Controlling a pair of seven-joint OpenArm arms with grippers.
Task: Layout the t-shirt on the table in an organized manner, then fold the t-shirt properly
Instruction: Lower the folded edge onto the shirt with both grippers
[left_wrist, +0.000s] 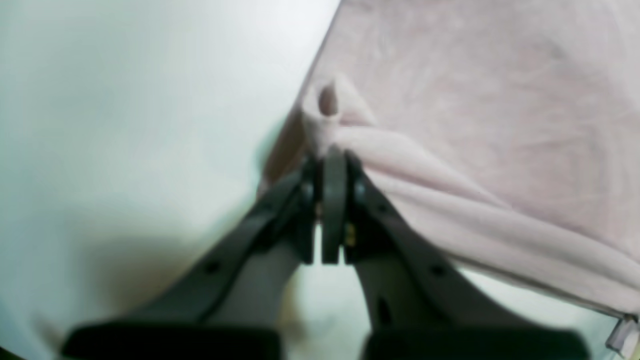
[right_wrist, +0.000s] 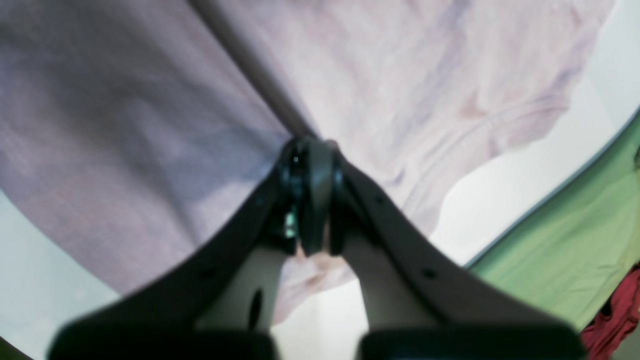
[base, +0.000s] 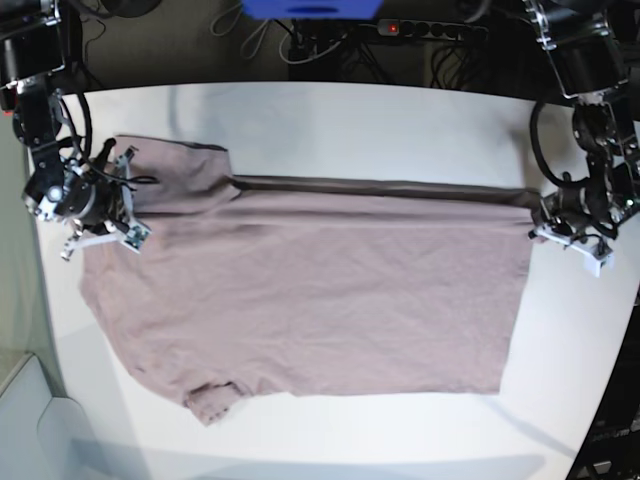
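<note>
The mauve-pink t-shirt (base: 330, 290) lies spread sideways on the white table (base: 350, 120), sleeves toward the left and hem toward the right. Its far edge is lifted into a taut, shadowed line between the two grippers. My left gripper (base: 541, 213) is at the far right corner of the hem. In the left wrist view the left gripper (left_wrist: 333, 152) is shut on a bunched fold of the t-shirt (left_wrist: 475, 125). My right gripper (base: 122, 198) is at the shoulder end. In the right wrist view the right gripper (right_wrist: 310, 150) is shut on the t-shirt (right_wrist: 150, 150), with creases running out from the pinch.
Beyond the table's far edge lie a power strip (base: 420, 28), cables and a blue object (base: 310, 8). In the right wrist view a green surface (right_wrist: 575, 235) and a red cloth (right_wrist: 617, 315) lie past the table edge. Bare table surrounds the shirt.
</note>
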